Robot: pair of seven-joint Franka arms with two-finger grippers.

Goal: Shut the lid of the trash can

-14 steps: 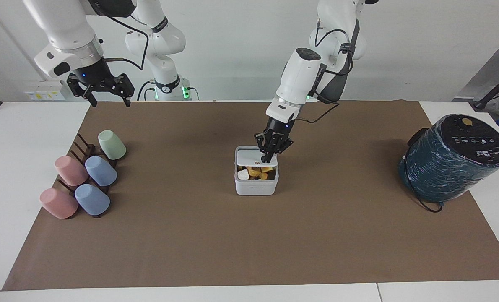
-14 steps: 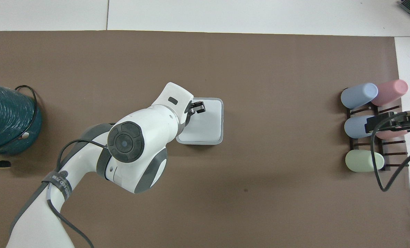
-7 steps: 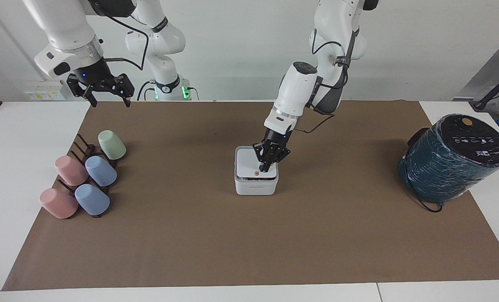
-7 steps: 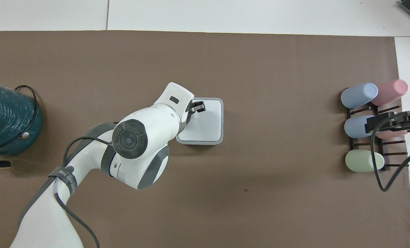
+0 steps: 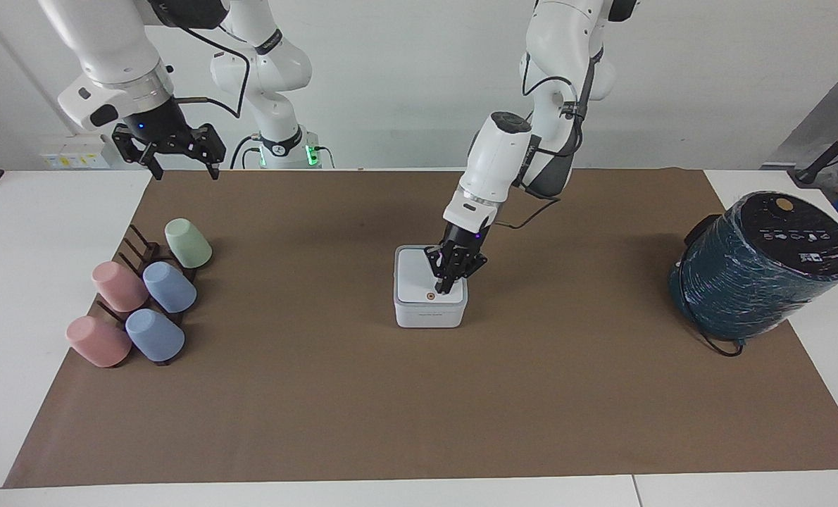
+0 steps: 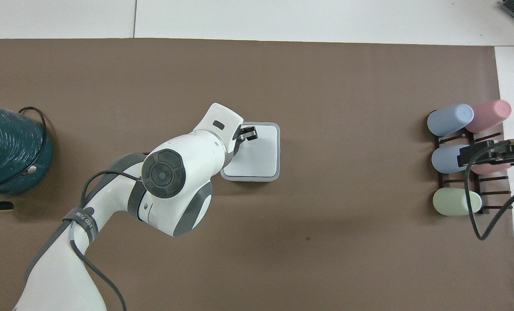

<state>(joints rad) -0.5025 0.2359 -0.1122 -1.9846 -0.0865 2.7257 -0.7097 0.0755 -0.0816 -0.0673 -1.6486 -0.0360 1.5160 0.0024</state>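
No lettering is reading clearly anywhere. The trash can (image 5: 429, 315) is carrying a faint line of small print on its front wall, too small to make out. The dark teal cylinder (image 5: 757, 271) is showing a row of pale symbols on its black top, possibly icons rather than letters.

Lid (image 5: 429, 285) now flat on trash can (image 5: 429, 313)

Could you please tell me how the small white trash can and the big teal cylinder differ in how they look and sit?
The trash can is small, white and square, upright mid-mat; the teal cylinder is large, dark, round and upright, at the left arm's end. The trash can's lid lies flat and white; the cylinder's top is black. Both rest on the brown mat.
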